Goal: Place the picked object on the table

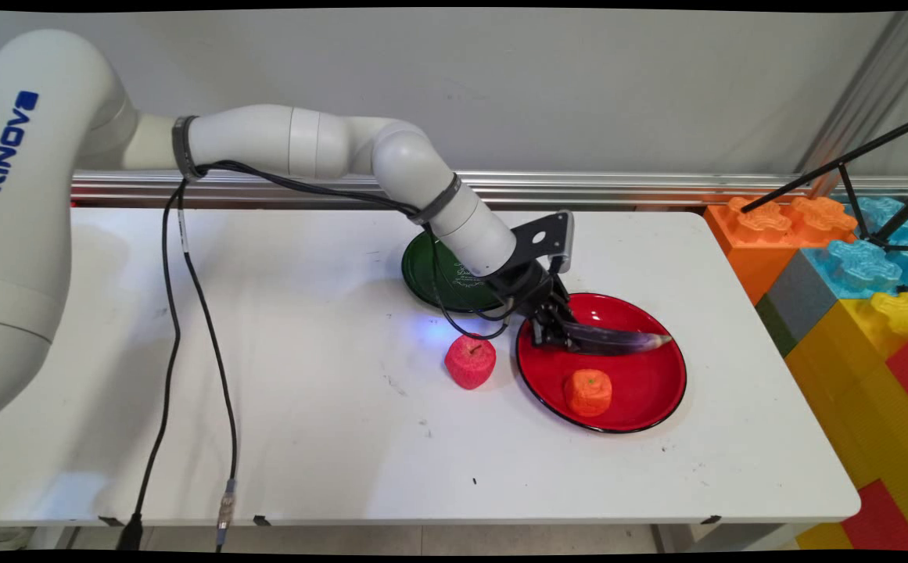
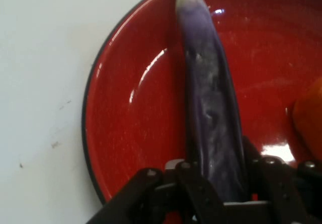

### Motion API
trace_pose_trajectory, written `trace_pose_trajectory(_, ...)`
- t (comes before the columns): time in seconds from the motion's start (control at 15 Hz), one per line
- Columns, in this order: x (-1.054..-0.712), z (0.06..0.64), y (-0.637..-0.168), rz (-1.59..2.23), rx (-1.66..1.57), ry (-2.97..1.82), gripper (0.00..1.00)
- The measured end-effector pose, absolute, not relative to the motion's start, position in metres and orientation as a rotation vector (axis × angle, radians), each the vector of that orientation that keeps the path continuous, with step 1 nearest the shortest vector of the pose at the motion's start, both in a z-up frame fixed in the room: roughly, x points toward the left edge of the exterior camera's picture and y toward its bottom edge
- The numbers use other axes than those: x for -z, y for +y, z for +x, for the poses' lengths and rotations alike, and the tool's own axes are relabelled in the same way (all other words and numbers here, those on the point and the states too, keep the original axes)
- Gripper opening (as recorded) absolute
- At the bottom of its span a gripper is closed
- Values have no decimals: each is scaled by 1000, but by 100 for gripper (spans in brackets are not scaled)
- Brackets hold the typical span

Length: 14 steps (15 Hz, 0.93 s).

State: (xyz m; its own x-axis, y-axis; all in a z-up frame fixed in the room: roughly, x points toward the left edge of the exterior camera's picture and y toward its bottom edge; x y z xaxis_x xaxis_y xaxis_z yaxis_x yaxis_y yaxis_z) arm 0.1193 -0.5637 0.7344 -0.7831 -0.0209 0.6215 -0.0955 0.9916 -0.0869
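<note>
Low over the red plate [image 1: 649, 407], jaws clamped on a purple eggplant [image 1: 618, 341], orange [image 1: 588, 392] nearby

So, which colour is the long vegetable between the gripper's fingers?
Dark purple, paling to grey at its tip: the eggplant, best in the hand view.

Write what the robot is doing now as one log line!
gripper shut on eggplant | over red plate | orange on plate | apple beside
</note>
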Motion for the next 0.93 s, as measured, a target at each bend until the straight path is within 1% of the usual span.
trace_pose_trajectory(0.2, -743, 117, -565, 98, -157, -2452, 0)
trace_pose_trajectory(0.53, -774, 112, -565, 175, -165, -2416, 0)
trace_pose_trajectory(0.93, -825, 113, -548, 287, -152, -2397, 0)
